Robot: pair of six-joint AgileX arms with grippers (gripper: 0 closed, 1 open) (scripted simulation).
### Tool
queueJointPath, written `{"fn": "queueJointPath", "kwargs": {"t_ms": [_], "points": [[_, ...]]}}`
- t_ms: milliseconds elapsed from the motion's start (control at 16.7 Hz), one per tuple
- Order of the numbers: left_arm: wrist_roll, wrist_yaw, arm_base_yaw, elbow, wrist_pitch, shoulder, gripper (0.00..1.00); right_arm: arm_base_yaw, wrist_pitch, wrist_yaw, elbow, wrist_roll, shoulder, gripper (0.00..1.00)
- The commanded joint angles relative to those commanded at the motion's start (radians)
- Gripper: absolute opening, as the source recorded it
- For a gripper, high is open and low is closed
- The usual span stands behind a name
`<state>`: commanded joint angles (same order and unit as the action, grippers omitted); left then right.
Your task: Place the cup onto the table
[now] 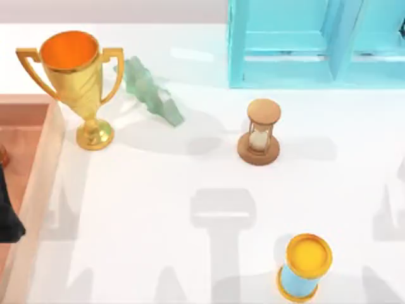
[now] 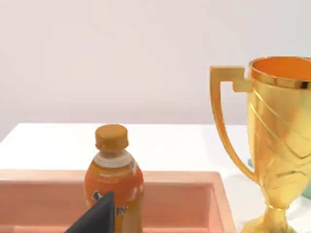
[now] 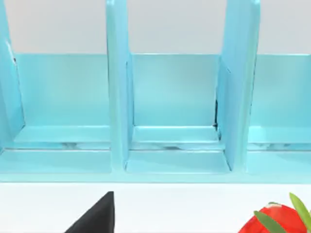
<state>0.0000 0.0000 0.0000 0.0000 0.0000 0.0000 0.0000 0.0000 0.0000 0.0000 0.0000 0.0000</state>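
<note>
Table right of left gripper

A rendered tabletop test scene, not a lived-in room: a glossy white table against a blank pale wall carries unrelated props, a gold trophy, an hourglass, a blue cylinder, a turquoise rack and a brown tray holding an orange bottle.
</note>
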Motion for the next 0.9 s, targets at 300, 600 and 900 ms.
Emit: {"fn": "queueJointPath", "kwargs": {"t_ms": [300,600,900], "points": [[0.016,-0.001,0.016,0.064,-0.063,0.065,1.0,0.0,0.0,0.0,0.0,0.0,0.0,1.0],[0.079,-0.001,0.074,0.343,-0.333,0.385,1.0,0.0,0.0,0.0,0.0,0.0,0.0,1.0],[0.16,0.0,0.15,0.692,-0.697,0.875,1.0,0.0,0.0,0.0,0.0,0.0,0.0,1.0]]}}
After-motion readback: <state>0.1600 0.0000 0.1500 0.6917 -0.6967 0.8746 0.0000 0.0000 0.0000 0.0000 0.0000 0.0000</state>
